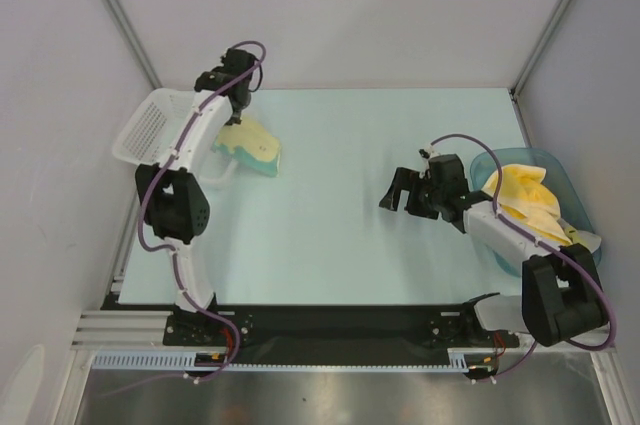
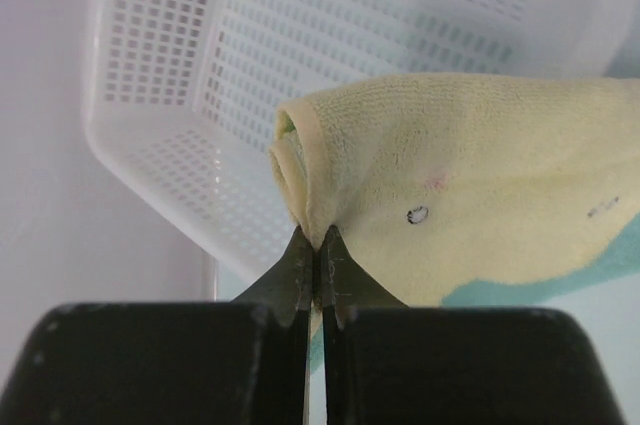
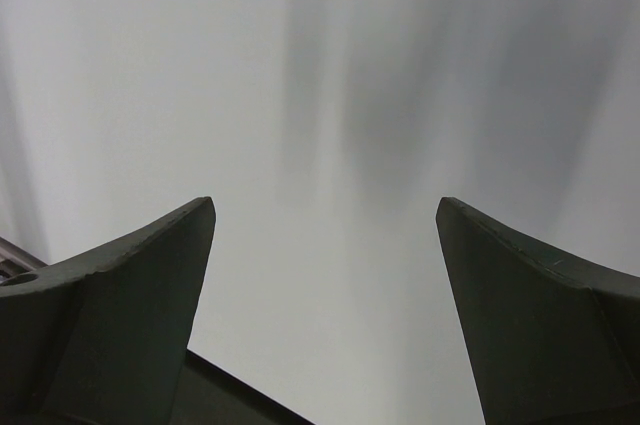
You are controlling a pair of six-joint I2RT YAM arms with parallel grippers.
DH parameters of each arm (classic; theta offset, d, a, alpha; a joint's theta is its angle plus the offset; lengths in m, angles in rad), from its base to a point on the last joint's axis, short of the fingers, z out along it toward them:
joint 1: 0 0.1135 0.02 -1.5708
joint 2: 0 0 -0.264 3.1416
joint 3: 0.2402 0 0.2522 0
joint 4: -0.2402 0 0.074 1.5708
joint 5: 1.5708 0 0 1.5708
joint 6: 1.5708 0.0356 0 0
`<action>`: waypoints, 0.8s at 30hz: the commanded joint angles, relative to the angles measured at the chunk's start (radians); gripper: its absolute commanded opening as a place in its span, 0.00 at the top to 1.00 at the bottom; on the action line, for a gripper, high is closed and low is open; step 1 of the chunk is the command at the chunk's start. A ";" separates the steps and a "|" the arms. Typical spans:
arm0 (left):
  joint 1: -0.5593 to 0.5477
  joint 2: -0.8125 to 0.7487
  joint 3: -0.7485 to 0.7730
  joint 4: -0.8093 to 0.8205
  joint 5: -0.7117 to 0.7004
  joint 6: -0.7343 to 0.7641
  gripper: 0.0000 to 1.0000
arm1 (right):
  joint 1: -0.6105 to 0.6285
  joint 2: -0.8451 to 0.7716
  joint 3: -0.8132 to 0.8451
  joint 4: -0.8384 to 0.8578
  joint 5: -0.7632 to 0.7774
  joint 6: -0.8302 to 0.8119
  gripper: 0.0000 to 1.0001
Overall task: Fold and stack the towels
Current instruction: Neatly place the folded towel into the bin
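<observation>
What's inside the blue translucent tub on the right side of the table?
Crumpled pale yellow cloth towels fill the blue translucent plastic tub. Whatever lies beneath them is covered, and the right arm hides the tub's near edge.

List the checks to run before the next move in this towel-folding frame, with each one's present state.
1. Left gripper shut on the pale yellow cloth towel: ok.
2. Towel lying flat: not ok, its pinched edge is bunched.
3. Towel free of the white mesh plastic basket: cannot tell.
4. Right gripper open and empty: ok.
5. All towels out of the blue translucent tub: not ok, crumpled yellow towels lie in it.
</observation>
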 commanded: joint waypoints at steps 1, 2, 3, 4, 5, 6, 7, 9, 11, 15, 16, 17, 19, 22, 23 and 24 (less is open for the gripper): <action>0.049 0.020 0.057 0.066 -0.053 0.107 1.00 | -0.008 0.015 0.050 0.041 -0.014 -0.023 0.01; 0.069 0.023 0.057 0.084 -0.059 0.121 1.00 | -0.009 0.017 0.056 0.039 -0.014 -0.023 0.01; 0.077 0.026 0.056 0.119 -0.065 0.150 1.00 | -0.009 0.018 0.060 0.041 -0.016 -0.023 0.01; 0.092 0.037 0.057 0.139 -0.067 0.161 1.00 | -0.011 0.018 0.063 0.047 -0.022 -0.023 0.01; 0.101 0.042 0.057 0.174 -0.072 0.176 1.00 | -0.011 0.020 0.067 0.050 -0.025 -0.023 0.01; 0.110 0.048 0.056 0.190 -0.079 0.182 1.00 | -0.011 0.018 0.072 0.053 -0.023 -0.022 0.01; 0.133 0.059 0.057 0.202 -0.084 0.187 1.00 | -0.011 0.021 0.073 0.053 -0.025 -0.025 0.01; 0.156 0.068 0.057 0.230 -0.076 0.190 1.00 | -0.011 0.023 0.084 0.053 -0.028 -0.033 0.01; 0.189 0.080 0.056 0.228 -0.073 0.193 1.00 | -0.014 0.029 0.086 0.056 -0.022 -0.037 0.01; 0.242 0.072 -0.013 0.277 -0.052 0.199 1.00 | -0.020 0.055 0.083 0.066 -0.030 -0.042 0.01; 0.273 0.077 -0.015 0.277 -0.052 0.201 1.00 | -0.020 0.060 0.081 0.076 -0.036 -0.042 0.01; 0.282 0.088 -0.014 0.276 -0.049 0.201 1.00 | -0.021 0.072 0.081 0.081 -0.040 -0.042 0.01; 0.307 0.088 -0.017 0.284 -0.040 0.202 1.00 | -0.023 0.084 0.084 0.090 -0.051 -0.037 0.00; 0.336 0.102 -0.023 0.326 0.008 0.204 1.00 | -0.022 0.099 0.086 0.096 -0.065 -0.036 0.01; 0.345 0.118 -0.012 0.319 0.019 0.187 1.00 | -0.023 0.101 0.086 0.098 -0.065 -0.034 0.01; 0.368 0.159 0.026 0.305 0.045 0.170 1.00 | -0.023 0.104 0.083 0.107 -0.065 -0.034 0.01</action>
